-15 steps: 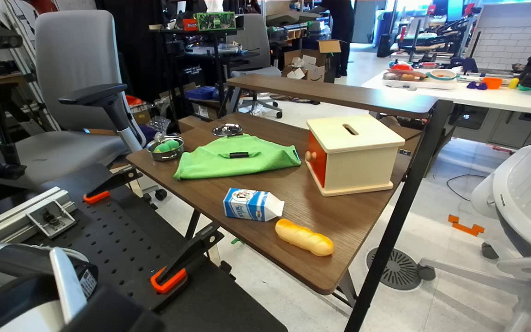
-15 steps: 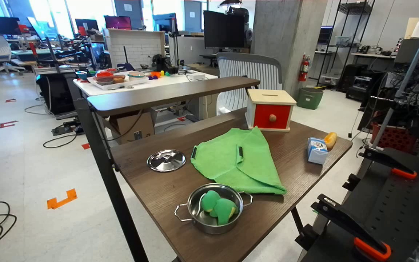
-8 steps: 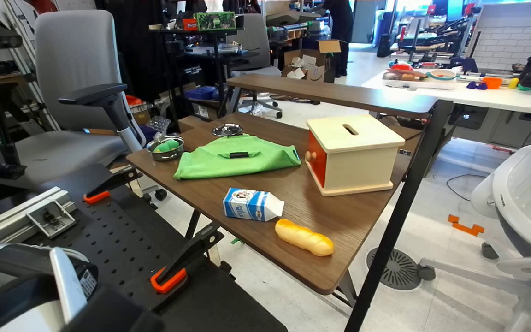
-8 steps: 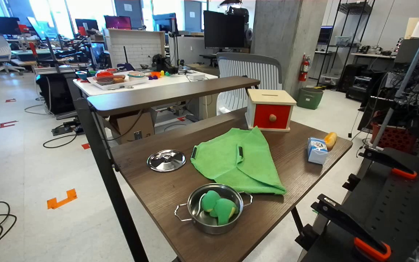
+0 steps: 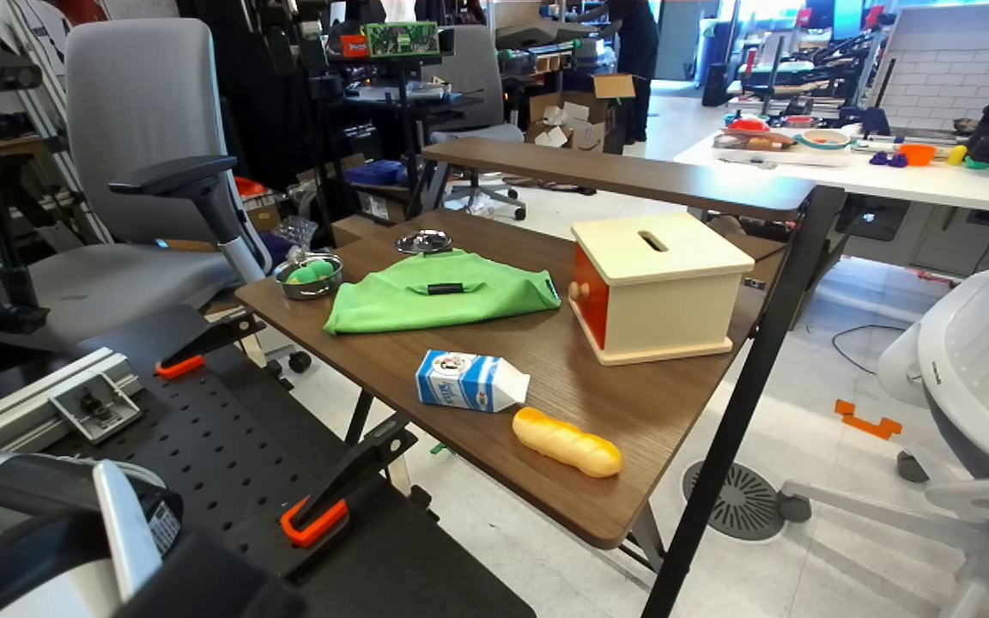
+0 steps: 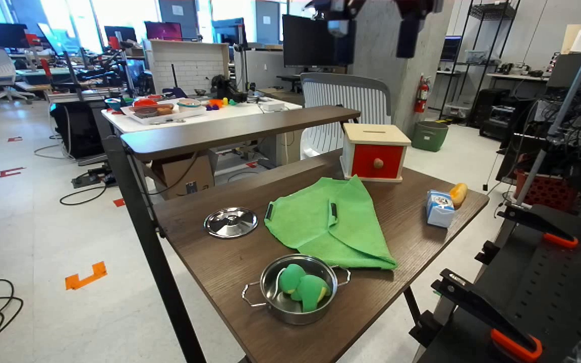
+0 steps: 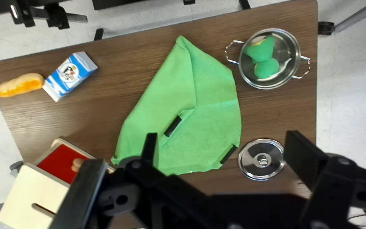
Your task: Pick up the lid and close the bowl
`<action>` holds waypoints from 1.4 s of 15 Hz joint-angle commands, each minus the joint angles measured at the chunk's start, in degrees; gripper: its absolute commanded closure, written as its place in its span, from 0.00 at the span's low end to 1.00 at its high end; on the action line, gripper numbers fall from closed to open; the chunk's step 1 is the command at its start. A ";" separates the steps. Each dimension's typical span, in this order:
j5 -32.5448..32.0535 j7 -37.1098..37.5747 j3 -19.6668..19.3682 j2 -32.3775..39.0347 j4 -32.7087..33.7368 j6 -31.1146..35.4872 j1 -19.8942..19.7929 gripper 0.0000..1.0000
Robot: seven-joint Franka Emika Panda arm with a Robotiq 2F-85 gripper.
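Note:
The lid is a round shiny metal disc with a small knob; it lies flat on the table in both exterior views [image 5: 426, 243] [image 6: 231, 223] and in the wrist view [image 7: 260, 170]. The bowl is a steel pot with two wire handles [image 6: 295, 317], also in the wrist view [image 7: 283, 47]; a green soft toy [image 6: 313, 290] lies in it. Its top is uncovered. My gripper [image 7: 222, 136] is wide open and empty, high above the table. In an exterior view its fingers [image 6: 376, 48] hang at the top edge. In the wrist view the right finger overlaps the lid's edge.
A green cloth [image 6: 321, 227] lies beside the lid and bowl. A wooden box with a red front [image 6: 377, 161], a milk carton [image 5: 460, 380] and a bread roll [image 5: 567, 442] stand farther along the table. A raised shelf [image 6: 240, 126] runs along one side.
My gripper has come into view at the top of an exterior view, where it did not show before. The lid, bowl and other table objects have not moved.

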 commanded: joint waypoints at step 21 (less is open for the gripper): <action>-2.29 3.37 -9.58 44.01 36.14 6.77 12.68 0.00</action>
